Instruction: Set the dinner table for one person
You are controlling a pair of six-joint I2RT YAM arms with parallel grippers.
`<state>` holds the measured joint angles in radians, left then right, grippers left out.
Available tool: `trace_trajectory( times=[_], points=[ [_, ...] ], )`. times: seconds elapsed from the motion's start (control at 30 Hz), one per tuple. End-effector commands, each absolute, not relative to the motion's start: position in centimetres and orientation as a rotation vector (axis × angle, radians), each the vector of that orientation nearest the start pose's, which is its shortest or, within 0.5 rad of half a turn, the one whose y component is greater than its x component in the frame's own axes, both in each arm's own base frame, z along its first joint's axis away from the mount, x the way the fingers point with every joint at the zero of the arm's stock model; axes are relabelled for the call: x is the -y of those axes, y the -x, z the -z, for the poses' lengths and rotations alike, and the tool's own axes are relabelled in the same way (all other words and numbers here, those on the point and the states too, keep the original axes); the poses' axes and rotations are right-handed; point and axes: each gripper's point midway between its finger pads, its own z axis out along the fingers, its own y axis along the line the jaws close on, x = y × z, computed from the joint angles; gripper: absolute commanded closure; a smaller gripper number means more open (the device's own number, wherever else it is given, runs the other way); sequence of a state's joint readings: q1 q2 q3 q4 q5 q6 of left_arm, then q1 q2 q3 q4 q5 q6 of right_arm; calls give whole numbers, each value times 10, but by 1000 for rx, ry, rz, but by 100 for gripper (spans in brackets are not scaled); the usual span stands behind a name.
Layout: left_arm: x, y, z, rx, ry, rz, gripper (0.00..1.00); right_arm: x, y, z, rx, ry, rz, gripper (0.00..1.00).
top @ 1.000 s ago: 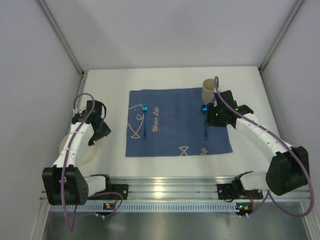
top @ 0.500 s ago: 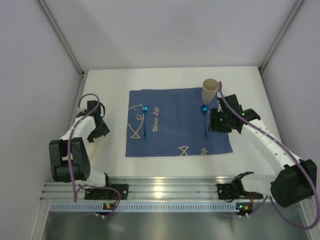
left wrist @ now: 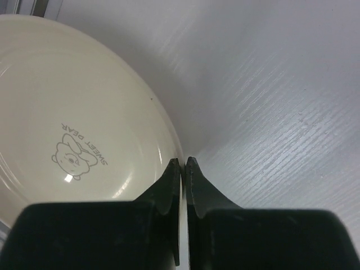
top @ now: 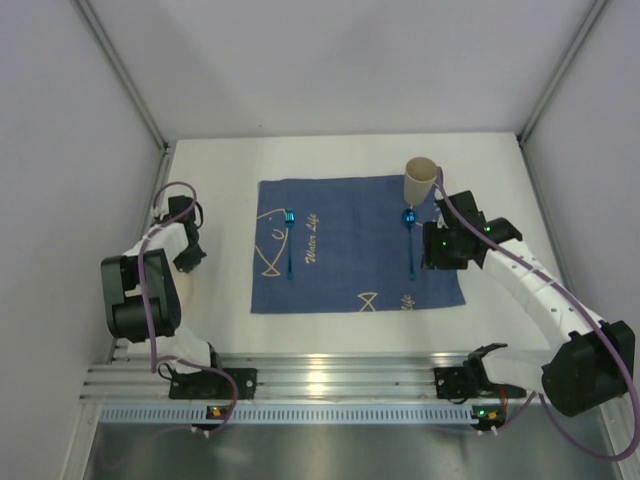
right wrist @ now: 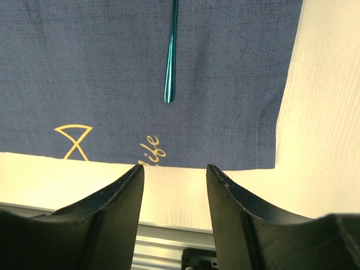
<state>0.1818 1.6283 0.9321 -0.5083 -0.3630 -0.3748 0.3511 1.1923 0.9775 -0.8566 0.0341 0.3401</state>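
The dinner table (top: 345,155) is a big flat plain white top. It fills the whole floor of the walled booth, with a ribbed aluminium rail (top: 330,378) along the near edge where the arms are bolted. Up close the surface has faint fine ridges.

A dark blue placemat (top: 345,270) lies flat in the middle of it. It says "Water Life" in pale script, and a gold "Life" near its bottom hem sits beside a small gold fish outline. Two teal utensils lie on the mat, one on the left (top: 289,245) and one on the right (top: 411,245). A beige cup (top: 420,180) stands at the mat's far right corner.

The cream plate (left wrist: 73,107) sits on the table's left side and is printed with "SWEET BEAR" over a little bear face.

The left gripper (left wrist: 183,162) is pinched tight on that plate's rim, one finger over the plate and the other outside it. The right gripper (right wrist: 174,167) hangs over the mat's near edge, jaws partway apart with nothing between them.
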Motion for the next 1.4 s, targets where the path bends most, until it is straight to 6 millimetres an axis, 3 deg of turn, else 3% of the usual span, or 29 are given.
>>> trace_trajectory(
  times=[0.0, 0.13, 0.17, 0.23, 0.43, 0.53, 0.63, 0.8, 1.0, 1.13, 1.37],
  points=[
    [-73, -307, -11, -2619, 822, -192, 100, -97, -251, -152, -2583, 22, -192, 51],
    [-47, -320, -68, -2516, 667, -70, 100, -121, -261, -173, -2536, 72, -348, 50],
    [-38, -320, -77, -2514, 606, -61, 100, -130, -265, -179, -2512, 91, -403, 40],
    [-12, -325, -103, -2482, 479, -32, 100, -150, -272, -193, -2495, 105, -529, 32],
    [82, -314, -144, -2458, 105, 111, 100, -206, -302, -232, -2414, 92, -877, 6],
    [127, -307, -168, -2422, -69, 166, 100, -225, -314, -245, -2392, 111, -966, 2],
    [171, -289, -178, -2425, -272, 234, 100, -237, -324, -250, -2398, 127, -1005, 1],
    [243, -243, -185, -2411, -593, 323, 100, -254, -334, -243, -2454, 129, -1050, 1],
    [305, -204, -185, -2391, -828, 363, 100, -274, -333, -225, -2532, 147, -1077, 1],
    [324, -197, -187, -2366, -878, 340, 100, -286, -318, -207, -2609, 191, -1049, 2],
    [332, -203, -196, -2337, -879, 304, 100, -292, -271, -168, -2756, 239, -991, 5]
  ],
)
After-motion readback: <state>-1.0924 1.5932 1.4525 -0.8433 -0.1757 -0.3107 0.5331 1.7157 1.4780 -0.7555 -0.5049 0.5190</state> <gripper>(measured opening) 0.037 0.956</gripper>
